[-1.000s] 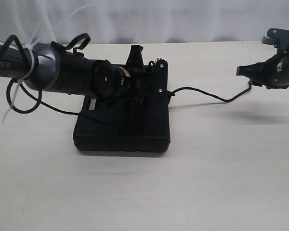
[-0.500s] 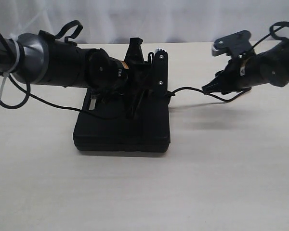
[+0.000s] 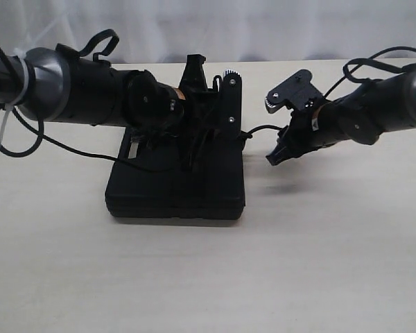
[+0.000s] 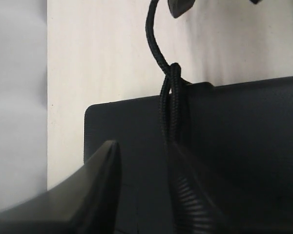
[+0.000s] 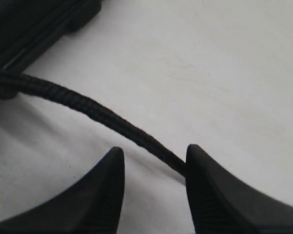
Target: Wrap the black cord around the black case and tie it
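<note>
Where the pale wooden table [image 3: 333, 263] meets the back of the scene, a whitish curtain [image 3: 263, 28] hangs as backdrop. On the table, left of the middle, the black case [image 3: 173, 187] lies flat.

The left gripper [image 4: 144, 146] hangs low over the case's top with its fingers [image 4: 100, 185] apart and bare case showing in the gap. Two strands of the black cord [image 4: 171, 112] run side by side across the top, close along the inner edge of one finger. At the case's edge they cross in a loose knot, and a single strand leads off over the table.

That strand reaches the right gripper [image 3: 276, 156], which hovers just beside the case's right side. Its fingers are also apart. The cord passes between them and touches the inner edge of one; nothing is clamped.

In the exterior view the left gripper is black against the black case, so its fingertips are hard to pick out. Whether the cord goes under the case cannot be told. The cord's far end is cut off behind the right finger in the right wrist view.
</note>
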`<state>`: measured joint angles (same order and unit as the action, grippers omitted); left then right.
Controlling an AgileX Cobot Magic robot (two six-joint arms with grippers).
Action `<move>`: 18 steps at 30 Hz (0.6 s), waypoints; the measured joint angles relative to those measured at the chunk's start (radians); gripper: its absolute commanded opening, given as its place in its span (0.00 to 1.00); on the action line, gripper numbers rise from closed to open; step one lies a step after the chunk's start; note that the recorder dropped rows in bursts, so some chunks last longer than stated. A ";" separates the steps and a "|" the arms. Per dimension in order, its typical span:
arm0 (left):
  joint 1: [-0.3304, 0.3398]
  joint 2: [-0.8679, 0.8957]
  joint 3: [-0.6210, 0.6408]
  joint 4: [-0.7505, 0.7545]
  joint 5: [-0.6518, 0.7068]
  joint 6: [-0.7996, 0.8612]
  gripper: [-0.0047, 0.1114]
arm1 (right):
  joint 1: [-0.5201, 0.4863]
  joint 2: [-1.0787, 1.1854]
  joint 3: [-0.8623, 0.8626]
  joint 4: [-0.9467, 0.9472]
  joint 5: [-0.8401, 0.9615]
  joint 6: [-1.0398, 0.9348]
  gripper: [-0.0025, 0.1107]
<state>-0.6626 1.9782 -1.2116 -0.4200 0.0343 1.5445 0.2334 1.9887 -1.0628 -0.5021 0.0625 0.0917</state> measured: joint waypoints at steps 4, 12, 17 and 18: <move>0.000 0.000 0.000 0.000 0.000 0.000 0.33 | 0.000 0.016 0.000 0.000 -0.049 -0.001 0.15; 0.000 0.000 0.000 0.000 0.000 0.000 0.33 | -0.014 0.018 0.000 0.000 -0.063 -0.018 0.06; 0.000 0.000 0.000 0.000 0.000 0.000 0.33 | -0.065 0.018 0.000 0.063 -0.068 -0.020 0.06; 0.000 0.000 0.000 0.000 0.000 0.000 0.33 | -0.076 0.018 0.000 0.081 -0.068 -0.020 0.06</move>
<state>-0.6626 1.9782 -1.2116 -0.4200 0.0343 1.5445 0.1570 2.0071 -1.0628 -0.4216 -0.0057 0.0721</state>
